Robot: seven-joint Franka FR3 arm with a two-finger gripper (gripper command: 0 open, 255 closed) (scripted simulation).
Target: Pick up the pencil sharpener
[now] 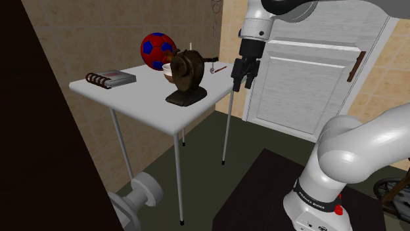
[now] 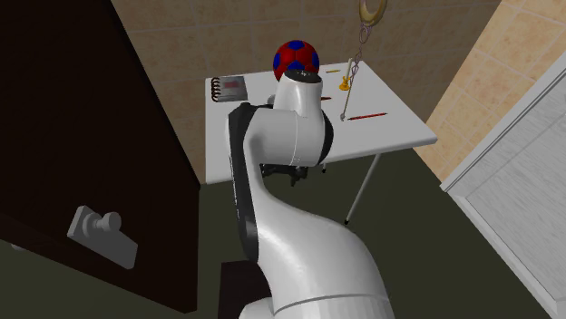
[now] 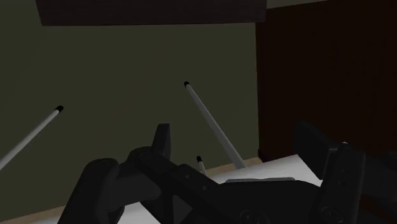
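The pencil sharpener is a dark brown crank model on a flat base, standing upright near the front edge of the white table. My gripper hangs in the air to the shoulder view's right of it, just past the table's corner and at about the sharpener's height. It is open, holds nothing and does not touch the sharpener. In the wrist view the sharpener does not show between the fingers.
On the table lie a spiral notebook, a red and blue ball, a cup behind the sharpener and a red pencil. A white door stands behind the gripper. A dark cabinet stands at the shoulder view's left.
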